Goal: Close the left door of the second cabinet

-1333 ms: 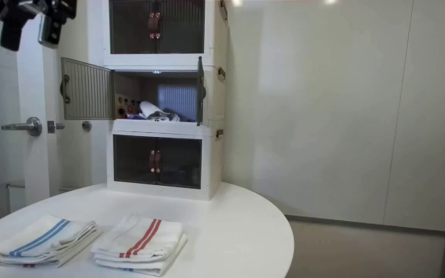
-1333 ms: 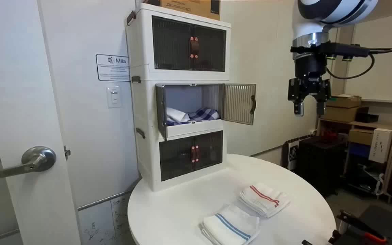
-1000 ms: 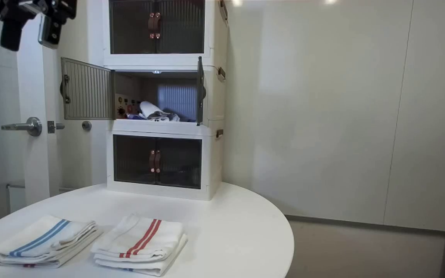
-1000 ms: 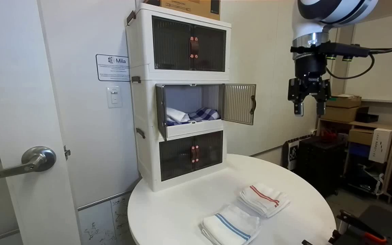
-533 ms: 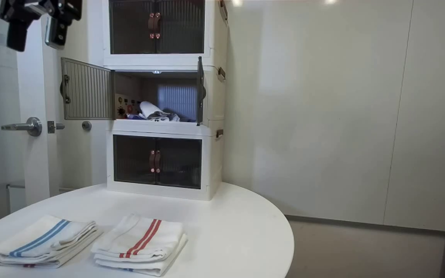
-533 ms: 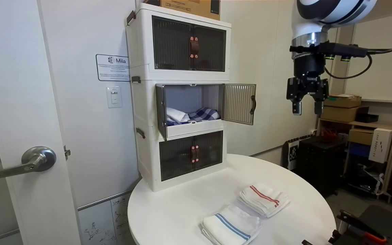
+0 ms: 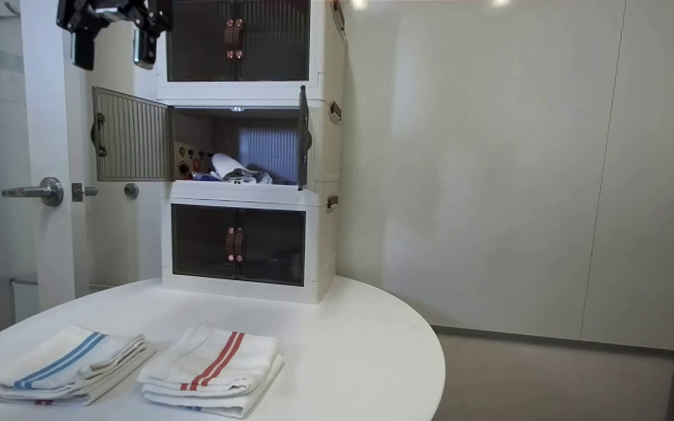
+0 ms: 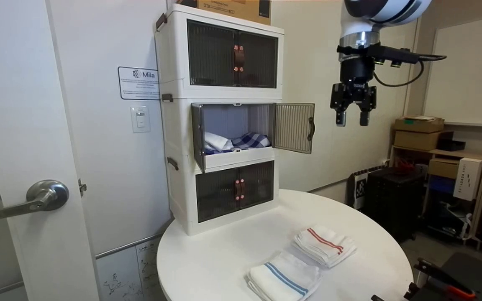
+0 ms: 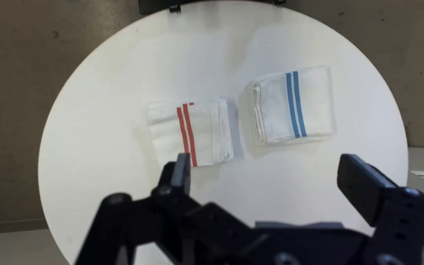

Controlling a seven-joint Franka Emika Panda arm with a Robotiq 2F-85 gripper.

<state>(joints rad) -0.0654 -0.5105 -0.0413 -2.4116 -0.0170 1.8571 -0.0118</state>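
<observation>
The left door [image 7: 133,134] stands swung out at nine o'clock of the second cabinet [image 7: 237,190], the right door [image 8: 294,127] at three. In an exterior view the claw [image 8: 352,119] hangs well apart from that cabinet, also at three, spread and gripping nothing: pushing should need no grasp, and the height probably helps it clear both doors. Towels [image 7: 214,368] lie on the surface [image 7: 366,351], toward six o'clock, likely out of the swing. Count: one claw, three cabinets [image 8: 232,93], six doors (two out, four closed), two towel piles [image 9: 293,106].
</observation>
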